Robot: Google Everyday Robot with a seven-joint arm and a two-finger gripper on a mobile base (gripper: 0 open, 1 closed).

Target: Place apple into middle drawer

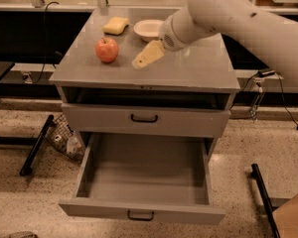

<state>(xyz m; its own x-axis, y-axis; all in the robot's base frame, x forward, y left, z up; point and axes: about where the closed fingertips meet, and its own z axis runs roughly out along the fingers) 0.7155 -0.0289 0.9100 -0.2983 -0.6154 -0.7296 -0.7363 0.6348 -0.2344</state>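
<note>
The red apple (107, 49) sits upright on the grey cabinet top (198, 68), towards its left side. My gripper (139, 62) hangs just above the top, a short way to the right of the apple and apart from it, pointing down-left towards it. It holds nothing. The middle drawer (141, 213) is pulled wide open below, and its grey inside is bare. The upper drawer (188, 123) above it is closed.
A yellow sponge (115, 25) and a white bowl (147, 29) lie at the back of the top, behind the apple and gripper. My white arm (238, 19) crosses the top's right half. A wire basket (64, 139) and black frame legs (36, 145) stand on the floor at left.
</note>
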